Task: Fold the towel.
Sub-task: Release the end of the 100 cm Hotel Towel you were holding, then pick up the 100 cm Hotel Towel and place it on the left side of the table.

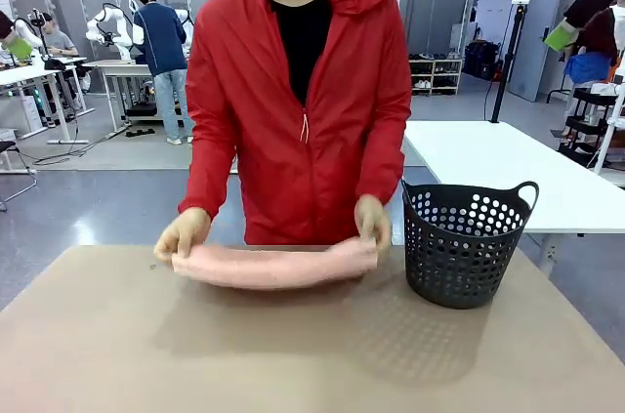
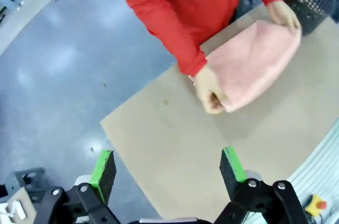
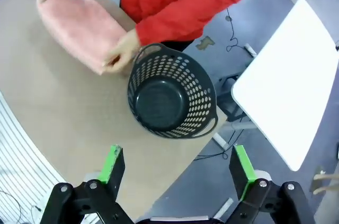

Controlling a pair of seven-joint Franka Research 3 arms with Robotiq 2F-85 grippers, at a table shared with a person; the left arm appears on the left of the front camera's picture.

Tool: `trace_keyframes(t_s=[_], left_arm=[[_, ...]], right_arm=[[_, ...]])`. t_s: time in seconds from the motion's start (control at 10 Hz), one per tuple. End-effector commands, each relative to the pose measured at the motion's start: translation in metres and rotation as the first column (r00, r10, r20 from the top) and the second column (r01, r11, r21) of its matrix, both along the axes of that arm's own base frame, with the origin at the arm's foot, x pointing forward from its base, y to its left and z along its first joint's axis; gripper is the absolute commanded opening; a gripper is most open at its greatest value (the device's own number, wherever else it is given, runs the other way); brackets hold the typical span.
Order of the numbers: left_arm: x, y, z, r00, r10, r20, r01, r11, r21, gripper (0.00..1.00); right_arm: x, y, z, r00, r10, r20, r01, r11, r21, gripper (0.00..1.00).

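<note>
The towel (image 1: 273, 265) is held up, a long pink stretch sagging over the far part of the brown table (image 1: 293, 354), directly in front of a person in a red jacket. The person's hand (image 1: 184, 233) clasps one end of it and the other hand (image 1: 371, 220) holds up the opposite end. The dark perforated basket (image 1: 464, 237) stands upright on the table just beside that second end, close to the towel; it is hard to tell whether they touch. In the left wrist view the left gripper (image 2: 166, 156) hangs high above the table's near corner with its green-padded fingers spread wide and nothing between them; the towel is well apart from it, further across the table, with the basket beyond. In the right wrist view the right gripper (image 3: 176, 153) is likewise spread wide and holds nothing, hovering above the table edge near the basket, whose inside looks bare; the towel is held beyond the basket, well clear of the fingers.
</note>
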State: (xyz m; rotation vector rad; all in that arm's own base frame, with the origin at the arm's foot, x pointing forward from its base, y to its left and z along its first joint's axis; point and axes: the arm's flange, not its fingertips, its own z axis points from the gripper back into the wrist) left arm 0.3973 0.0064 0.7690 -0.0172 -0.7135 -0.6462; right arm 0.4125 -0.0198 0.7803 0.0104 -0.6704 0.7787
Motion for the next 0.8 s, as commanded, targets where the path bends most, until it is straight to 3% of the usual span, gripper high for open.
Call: trace_keyframes(t_s=[0.0, 0.1, 0.7], left_arm=[[-0.005, -0.018, -0.012, 0.999, 0.029, 0.031, -0.03, 1.0, 0.006, 1.0], [0.0, 0.0, 0.0, 1.0, 0.0, 0.0, 0.0, 1.0, 0.0, 1.0], [0.0, 0.0, 0.0, 1.0, 0.0, 0.0, 0.0, 1.0, 0.0, 1.0]], right_arm=[[-0.001, 0.013, -0.01, 0.999, -0.042, 0.012, 0.042, 0.999, 0.007, 1.0], [0.0, 0.0, 0.0, 1.0, 0.0, 0.0, 0.0, 1.0, 0.0, 1.0], [0.0, 0.0, 0.0, 1.0, 0.0, 0.0, 0.0, 1.0, 0.0, 1.0]])
